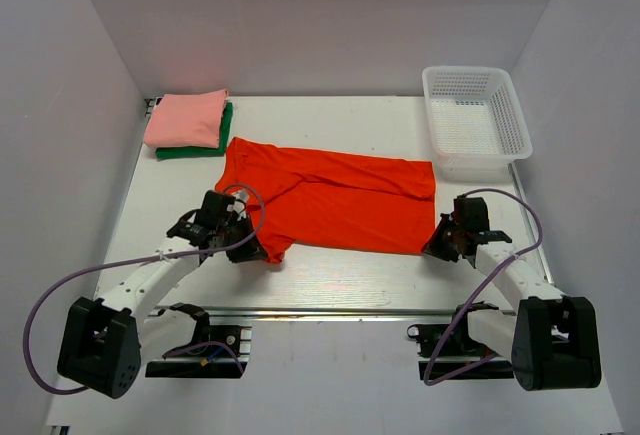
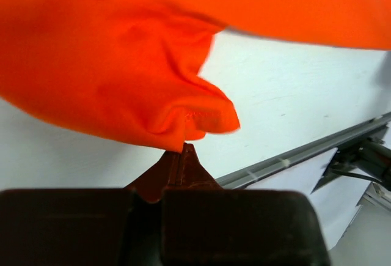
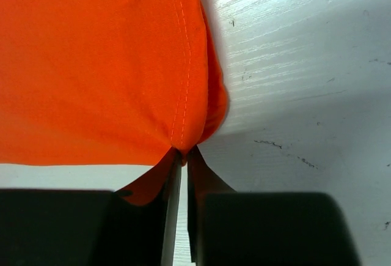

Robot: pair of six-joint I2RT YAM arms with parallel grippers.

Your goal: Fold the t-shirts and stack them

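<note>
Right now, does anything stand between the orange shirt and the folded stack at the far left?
Nothing visible does. The orange shirt lies just beside the pink shirt, which rests on the green shirt; the basket sits far right.

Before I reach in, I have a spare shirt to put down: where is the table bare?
Bare: the back strip between the pink shirt and the basket, and the near strip between the orange shirt and the rail. Crowded: the middle, and the shirt's near corners where the left gripper and right gripper pinch it.
</note>
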